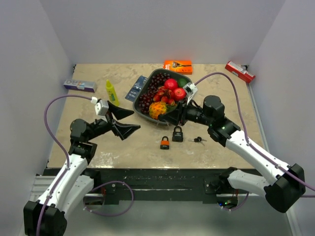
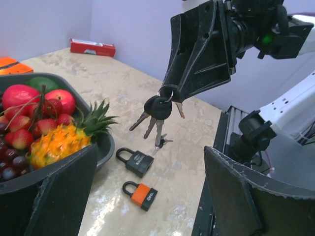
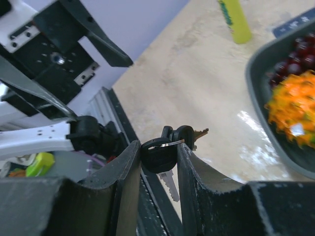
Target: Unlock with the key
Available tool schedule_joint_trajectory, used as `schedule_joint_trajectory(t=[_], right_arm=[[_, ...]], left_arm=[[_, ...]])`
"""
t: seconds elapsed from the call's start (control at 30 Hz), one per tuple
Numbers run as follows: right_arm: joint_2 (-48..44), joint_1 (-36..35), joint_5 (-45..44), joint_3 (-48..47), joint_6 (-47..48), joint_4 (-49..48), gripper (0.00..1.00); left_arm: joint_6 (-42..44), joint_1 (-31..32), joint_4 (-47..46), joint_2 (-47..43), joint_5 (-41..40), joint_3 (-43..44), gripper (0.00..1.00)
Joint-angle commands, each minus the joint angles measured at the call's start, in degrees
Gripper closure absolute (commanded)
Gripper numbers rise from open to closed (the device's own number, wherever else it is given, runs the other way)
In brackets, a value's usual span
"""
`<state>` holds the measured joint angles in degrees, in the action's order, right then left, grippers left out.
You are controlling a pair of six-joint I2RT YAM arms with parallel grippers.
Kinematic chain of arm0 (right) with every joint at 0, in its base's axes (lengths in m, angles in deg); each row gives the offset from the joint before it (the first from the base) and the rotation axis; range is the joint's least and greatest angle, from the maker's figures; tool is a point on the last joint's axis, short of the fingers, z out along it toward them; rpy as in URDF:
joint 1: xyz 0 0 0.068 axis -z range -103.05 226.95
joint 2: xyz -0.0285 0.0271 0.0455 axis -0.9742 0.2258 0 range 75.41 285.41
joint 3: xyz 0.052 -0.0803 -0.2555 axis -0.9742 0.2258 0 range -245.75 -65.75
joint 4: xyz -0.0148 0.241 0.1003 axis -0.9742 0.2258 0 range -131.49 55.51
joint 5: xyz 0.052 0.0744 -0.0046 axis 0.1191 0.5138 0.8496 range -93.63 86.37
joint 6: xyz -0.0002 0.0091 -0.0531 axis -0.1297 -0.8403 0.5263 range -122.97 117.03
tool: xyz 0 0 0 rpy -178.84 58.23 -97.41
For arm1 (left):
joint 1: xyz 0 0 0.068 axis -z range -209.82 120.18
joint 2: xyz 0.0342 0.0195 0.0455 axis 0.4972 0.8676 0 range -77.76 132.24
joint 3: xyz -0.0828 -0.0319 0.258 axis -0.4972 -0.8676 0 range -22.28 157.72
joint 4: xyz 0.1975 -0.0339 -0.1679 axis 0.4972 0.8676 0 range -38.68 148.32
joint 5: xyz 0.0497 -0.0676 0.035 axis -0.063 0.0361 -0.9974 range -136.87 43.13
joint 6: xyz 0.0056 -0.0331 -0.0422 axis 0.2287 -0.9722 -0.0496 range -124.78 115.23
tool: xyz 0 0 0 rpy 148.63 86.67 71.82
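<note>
My right gripper (image 1: pixel 170 118) is shut on a bunch of keys (image 3: pixel 158 156) with black heads, held in the air above the table; the blades hang down in the left wrist view (image 2: pixel 157 109). A black padlock (image 1: pixel 177 133) and an orange padlock (image 1: pixel 165 143) lie on the table just below and in front of it, both with shackles closed (image 2: pixel 138 162) (image 2: pixel 142 195). A second small key set (image 1: pixel 198 139) lies right of the black padlock. My left gripper (image 1: pixel 136 121) is open and empty, left of the padlocks, pointing at them.
A dark bowl (image 1: pixel 142 93) of fruit stands behind the padlocks, close to my right gripper. A yellow bottle (image 1: pixel 111 92), blue card (image 1: pixel 134 87), toothpaste box (image 1: pixel 79 85), orange box (image 1: pixel 177 65) and red box (image 1: pixel 239 72) lie farther back.
</note>
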<state>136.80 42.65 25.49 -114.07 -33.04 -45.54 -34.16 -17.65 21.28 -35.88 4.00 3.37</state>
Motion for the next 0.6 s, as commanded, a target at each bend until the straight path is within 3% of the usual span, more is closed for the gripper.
schedule_joint_trajectory(t=[0.0,0.1,0.27,0.57], right_arm=[[0.3,-1.7,4.4,-4.2,-4.2,-6.1,0.91],[0.6,-2.2,4.9,-4.6,-4.8,-6.7,0.91],[0.5,-2.3,4.8,-4.4,-5.3,-7.1,0.91],[0.3,-2.5,4.8,-4.3,-4.5,-6.3,0.91]], left_arm=[[-4.4,1.5,-12.1,0.1,0.4,-1.7,0.09],[-2.8,3.3,-11.5,1.4,-2.3,-0.9,0.12],[6.5,10.1,-0.6,5.1,-10.1,4.2,0.19],[7.9,15.2,-1.2,11.2,-9.6,7.0,0.25]])
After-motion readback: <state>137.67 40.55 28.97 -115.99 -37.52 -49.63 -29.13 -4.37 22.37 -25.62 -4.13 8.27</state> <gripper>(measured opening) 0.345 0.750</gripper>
